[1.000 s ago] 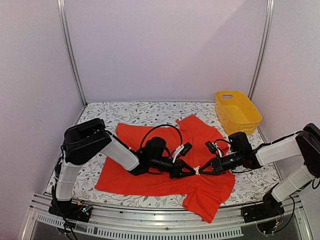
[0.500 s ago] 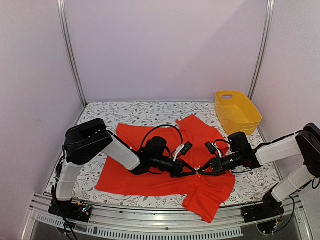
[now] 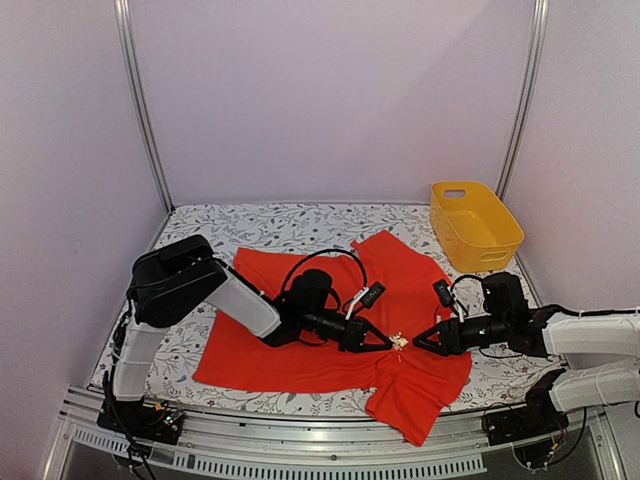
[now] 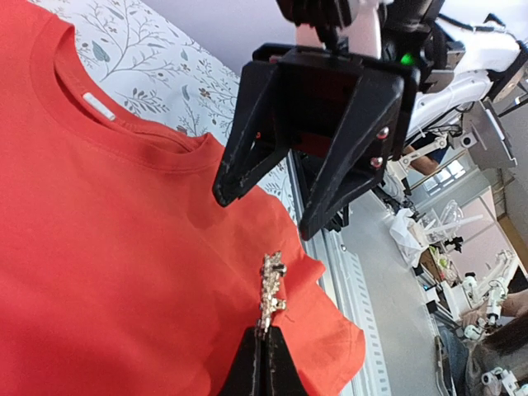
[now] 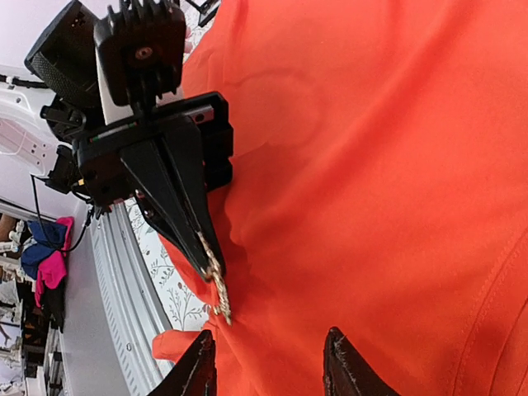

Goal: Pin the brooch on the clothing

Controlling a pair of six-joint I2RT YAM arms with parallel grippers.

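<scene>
Found the brooch [image 3: 398,342] at lower centre of the top view, over the red clothing [image 3: 300,350], pinched at one end between the pressed-together tips of the left gripper [image 3: 388,346]. Saw the right gripper [image 3: 420,346] just right of it, fingers spread, gripping nothing. Noted a yellow basket [image 3: 475,225] at upper right on the floral table [image 3: 290,222], well apart.

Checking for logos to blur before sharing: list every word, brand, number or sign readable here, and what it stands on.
None can be read.
The small white label inside the neck of the T-shirt is too small to show any print.
The brooch, the yellow basket and the floral table cover show no writing.
</scene>
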